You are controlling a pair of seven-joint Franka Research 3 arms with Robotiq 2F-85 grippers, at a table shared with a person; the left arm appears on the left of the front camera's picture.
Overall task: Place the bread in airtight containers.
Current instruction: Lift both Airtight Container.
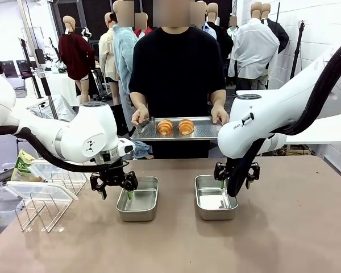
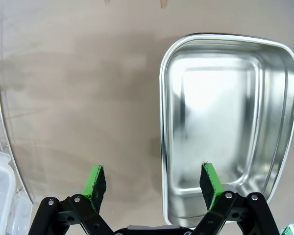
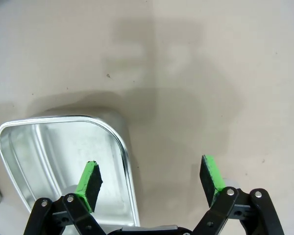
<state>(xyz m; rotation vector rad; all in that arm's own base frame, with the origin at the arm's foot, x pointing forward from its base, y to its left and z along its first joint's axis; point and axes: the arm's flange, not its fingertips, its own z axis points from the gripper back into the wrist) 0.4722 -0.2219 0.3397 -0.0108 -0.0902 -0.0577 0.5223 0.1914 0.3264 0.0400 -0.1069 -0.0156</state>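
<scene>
Two pieces of bread lie side by side on a flat metal tray that a person holds in both hands at the far side of the table. Two airtight containers stand lidless and empty on the table, one on the left and one on the right. My left gripper hangs open over the left tin's left rim, one finger above its inside and one above the table. Open as well, my right gripper straddles the right tin's right rim in the same way.
A wire rack stands at the table's left with clear plastic lids on it. Behind them lies a yellow-green snack bag. The brown tabletop lies bare in front of the tins and to the right.
</scene>
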